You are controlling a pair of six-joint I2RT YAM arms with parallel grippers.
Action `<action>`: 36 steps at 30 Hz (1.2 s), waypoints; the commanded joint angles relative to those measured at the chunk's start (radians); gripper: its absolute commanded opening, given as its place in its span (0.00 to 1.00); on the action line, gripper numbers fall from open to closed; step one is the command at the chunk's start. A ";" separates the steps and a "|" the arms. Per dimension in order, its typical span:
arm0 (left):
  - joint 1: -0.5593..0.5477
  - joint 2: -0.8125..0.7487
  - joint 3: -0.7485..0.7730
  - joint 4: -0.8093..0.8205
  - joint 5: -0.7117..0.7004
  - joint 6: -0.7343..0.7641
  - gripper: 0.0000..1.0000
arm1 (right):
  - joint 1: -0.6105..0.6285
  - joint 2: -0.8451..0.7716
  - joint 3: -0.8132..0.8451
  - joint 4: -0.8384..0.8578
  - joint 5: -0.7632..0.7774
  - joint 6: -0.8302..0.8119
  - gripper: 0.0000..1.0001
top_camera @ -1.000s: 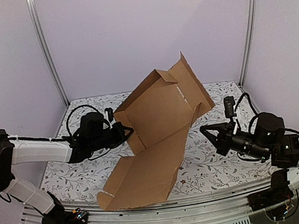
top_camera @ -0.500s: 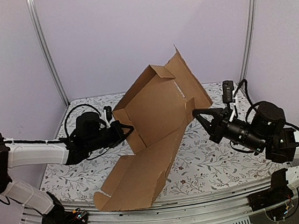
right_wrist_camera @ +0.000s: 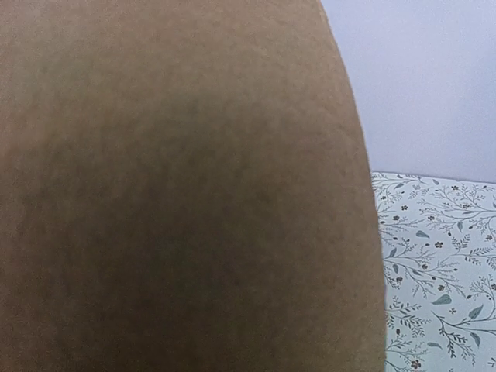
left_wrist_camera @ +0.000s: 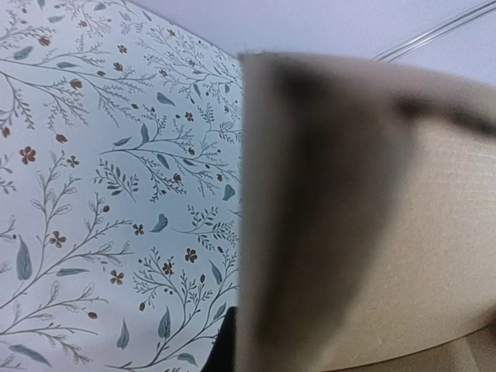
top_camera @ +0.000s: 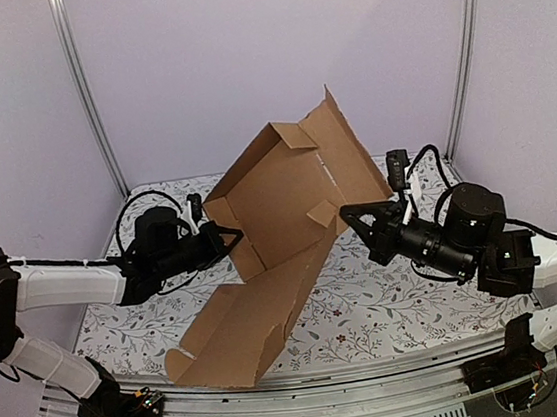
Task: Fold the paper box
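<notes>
Two tools: left tool (top_camera: 230,240) pinching the paper box (top_camera: 287,197) wall, right tool (top_camera: 347,213) pressed together, against its flap

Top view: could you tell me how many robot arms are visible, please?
2. The left arm extends from the left to the box's left wall; the right arm from the right to its right edge. None looks hidden.

White arm shells (top_camera: 66,285), black motor housings (top_camera: 465,212), black cables (top_camera: 142,202), black left end effector (top_camera: 234,236), right end effector (top_camera: 346,212)
</notes>
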State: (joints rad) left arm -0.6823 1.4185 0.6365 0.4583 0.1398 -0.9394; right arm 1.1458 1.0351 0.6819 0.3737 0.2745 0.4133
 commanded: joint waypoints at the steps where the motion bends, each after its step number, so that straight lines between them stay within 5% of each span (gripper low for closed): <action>1: 0.017 -0.006 0.036 0.076 0.093 0.057 0.00 | 0.020 0.042 0.004 -0.211 0.006 0.011 0.00; 12: 0.056 -0.008 0.121 -0.021 0.046 0.232 0.00 | 0.046 -0.047 0.006 -0.440 0.063 0.010 0.04; 28: 0.054 -0.069 0.042 0.047 -0.319 0.449 0.00 | 0.046 -0.219 -0.007 -0.515 0.014 0.201 0.65; 36: 0.042 -0.090 0.015 0.081 -0.478 0.519 0.00 | 0.046 -0.115 0.057 -0.542 0.009 0.339 0.77</action>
State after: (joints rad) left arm -0.6285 1.3586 0.6643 0.4885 -0.2222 -0.4706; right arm 1.1858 0.8726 0.6899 -0.1375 0.3016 0.6613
